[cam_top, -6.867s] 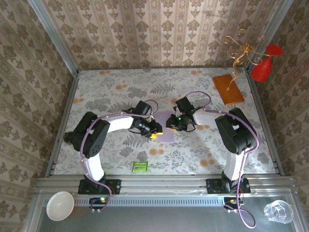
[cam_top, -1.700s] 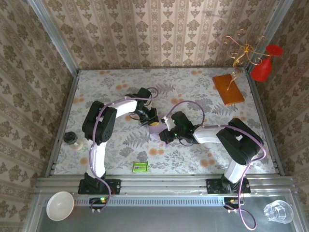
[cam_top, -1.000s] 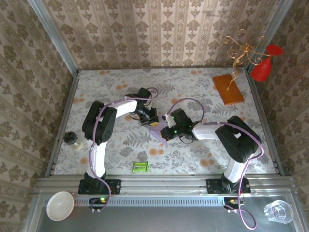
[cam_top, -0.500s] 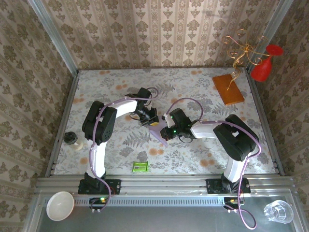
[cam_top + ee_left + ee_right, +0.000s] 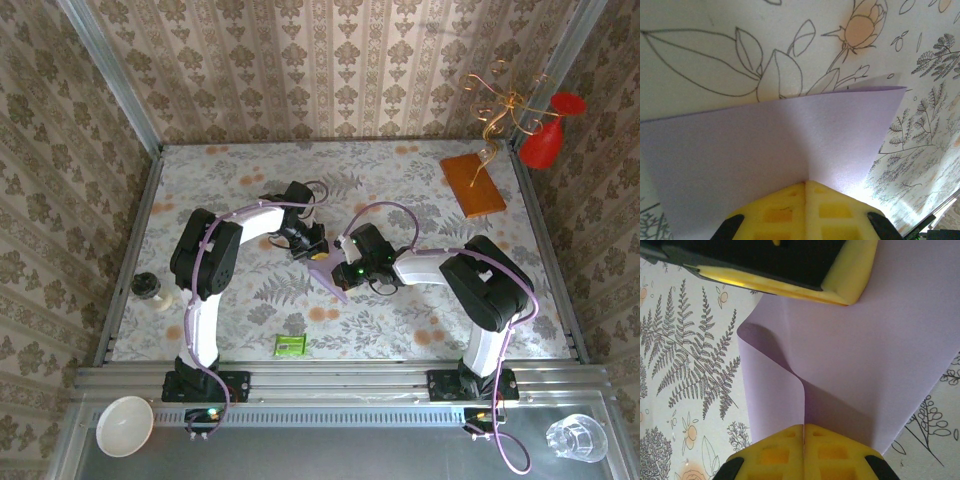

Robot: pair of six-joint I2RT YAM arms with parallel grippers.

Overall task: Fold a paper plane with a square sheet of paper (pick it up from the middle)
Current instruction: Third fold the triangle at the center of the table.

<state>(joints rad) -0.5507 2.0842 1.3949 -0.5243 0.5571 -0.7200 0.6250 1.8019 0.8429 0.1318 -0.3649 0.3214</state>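
Here left gripper [image 5: 805,190] and right gripper [image 5: 804,432] pinch the square sheet of paper [image 5: 875,355].

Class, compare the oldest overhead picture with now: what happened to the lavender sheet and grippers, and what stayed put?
The square sheet of paper, then flat on the table between the grippers, is now pinched by the left gripper and the right gripper and bent into a fold. The right gripper has shifted leftward, toward the near edge. The orange-brown board and green packet stayed put.
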